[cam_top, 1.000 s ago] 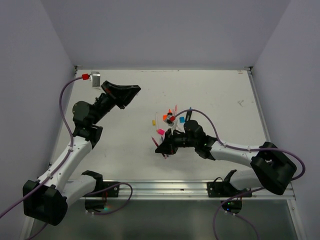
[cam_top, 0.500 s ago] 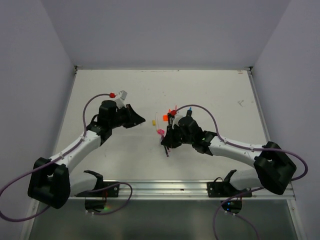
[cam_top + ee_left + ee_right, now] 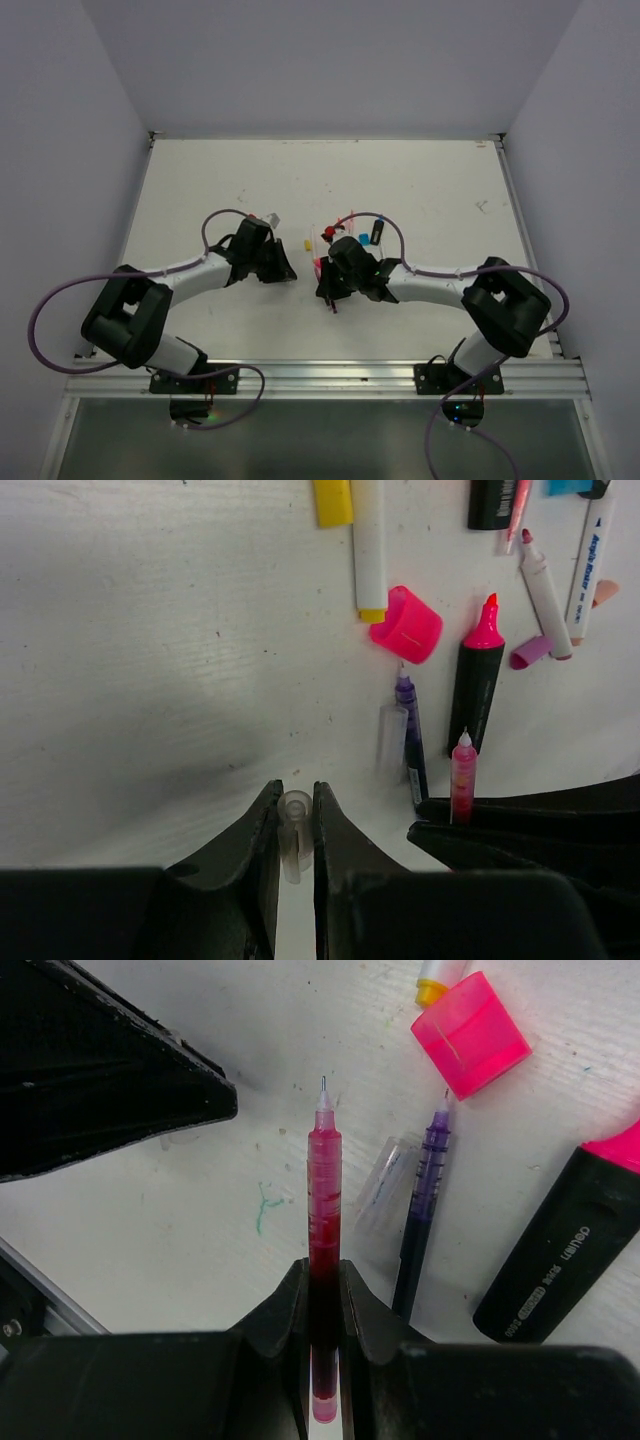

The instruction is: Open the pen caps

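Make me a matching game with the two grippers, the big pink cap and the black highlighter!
Things:
1. left gripper
2. right gripper
3. big pink cap
4. black highlighter

What goes with each:
A. lies on the table, its pink tip bare
B. shut on a thin pink pen
C. lies off its pen, by the yellow end of a white pen
D. shut on a clear cap

Pairs: 1-D, 2-B, 3-C, 4-A

White table: pink cap, purple pen, pink highlighter lying.
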Motion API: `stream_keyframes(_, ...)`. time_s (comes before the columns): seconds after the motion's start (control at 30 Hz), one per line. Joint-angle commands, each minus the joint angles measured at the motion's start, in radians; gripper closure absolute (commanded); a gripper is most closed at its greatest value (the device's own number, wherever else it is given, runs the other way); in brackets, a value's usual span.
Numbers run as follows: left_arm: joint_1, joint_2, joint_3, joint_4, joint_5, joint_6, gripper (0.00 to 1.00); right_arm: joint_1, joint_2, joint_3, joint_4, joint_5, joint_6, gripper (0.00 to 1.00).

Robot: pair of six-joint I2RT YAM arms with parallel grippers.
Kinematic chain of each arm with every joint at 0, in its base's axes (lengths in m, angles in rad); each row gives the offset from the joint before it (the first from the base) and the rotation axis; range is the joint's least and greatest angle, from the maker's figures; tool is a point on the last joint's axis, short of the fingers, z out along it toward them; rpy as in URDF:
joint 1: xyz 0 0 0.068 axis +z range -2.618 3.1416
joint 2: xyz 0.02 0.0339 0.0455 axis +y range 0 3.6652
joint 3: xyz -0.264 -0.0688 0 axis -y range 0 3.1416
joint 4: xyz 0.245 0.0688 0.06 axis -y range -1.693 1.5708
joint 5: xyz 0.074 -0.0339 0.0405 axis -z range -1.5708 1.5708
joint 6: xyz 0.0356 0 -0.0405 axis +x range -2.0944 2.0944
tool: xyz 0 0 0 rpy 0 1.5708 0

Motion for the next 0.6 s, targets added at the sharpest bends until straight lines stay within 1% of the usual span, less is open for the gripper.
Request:
stream_keyframes(0.0, -0.021, 0.033, 0.046, -0.002, -0.041, -0.023, 0.89, 0.018, 0.049, 0.068, 0.004, 0.037, 0.053, 1.00)
stream_keyframes(0.27, -0.070, 0.119, 0.055, 0.040, -0.038, -0.049, 0.88, 0.033, 0.126, 0.116, 0.005, 0.045, 0.092, 0.99)
stream_keyframes(0.33, -0.073, 0.128, 0.058, 0.043, -0.037, -0.049, 0.85, 0.033, 0.137, 0.124, 0.005, 0.045, 0.099, 0.98)
stream_keyframes(0.57, -0.076, 0.153, 0.080, 0.029, -0.047, -0.040, 0.78, 0.031, 0.154, 0.130, -0.003, 0.045, 0.112, 0.82)
